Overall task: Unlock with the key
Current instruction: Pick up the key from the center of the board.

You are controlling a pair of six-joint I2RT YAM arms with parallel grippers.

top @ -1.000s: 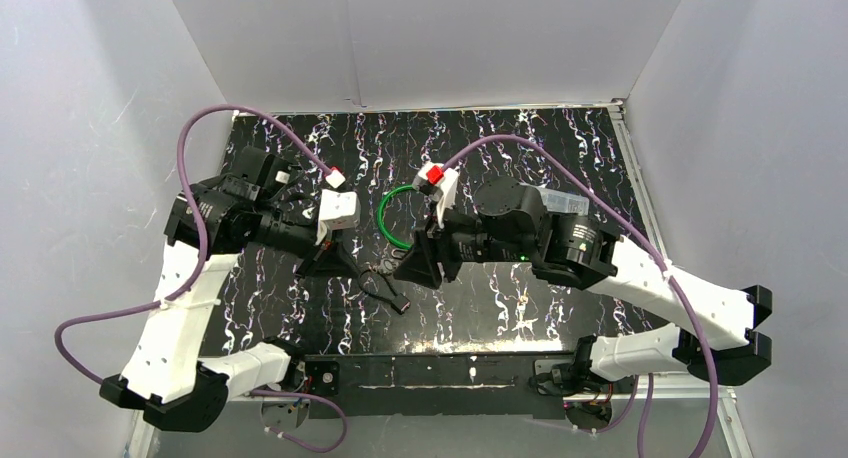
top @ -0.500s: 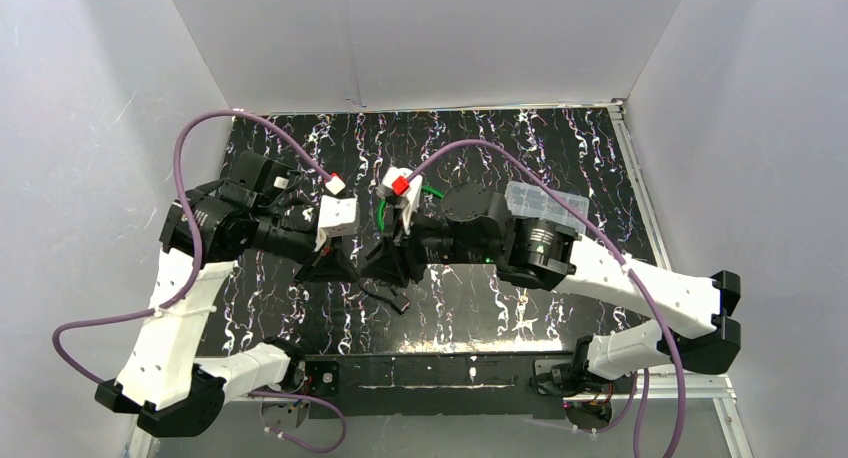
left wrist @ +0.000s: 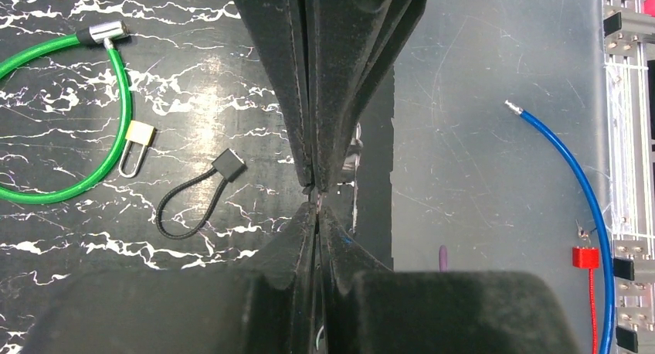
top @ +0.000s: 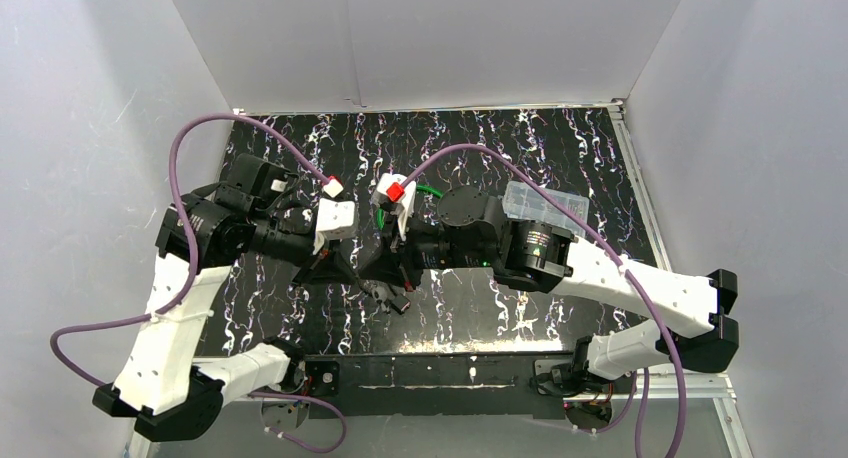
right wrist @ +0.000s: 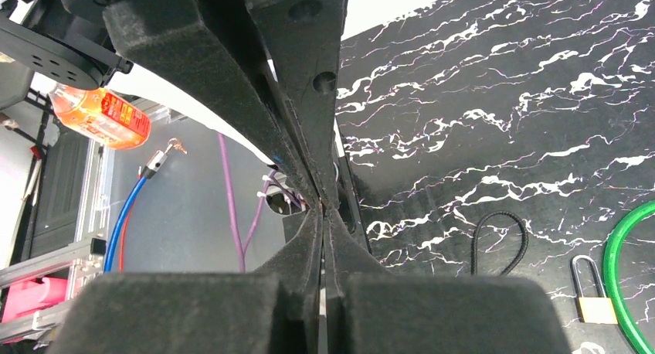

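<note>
My left gripper [top: 352,268] and right gripper [top: 385,268] meet tip to tip above the front middle of the black marbled mat. In the left wrist view the left gripper [left wrist: 315,203] is shut, with the right fingertips [left wrist: 309,168] pressed against its tips. The right gripper [right wrist: 324,215] is shut too. A thin pale sliver shows between each pair of pads. I take it for the key, which is otherwise hidden. The small brass padlock [left wrist: 139,137] lies on the mat, beside a green cable loop [left wrist: 77,184].
A black cord loop with a square tag [left wrist: 189,207] lies on the mat below the grippers. A clear plastic box [top: 545,203] sits at the back right. Off the mat's near edge [left wrist: 378,215] are a blue cable [left wrist: 571,184] and an orange bottle [right wrist: 100,110].
The right arm swung left to the left gripper's tips and its jaws went from open to shut there. The left arm barely moved and stayed shut.
</note>
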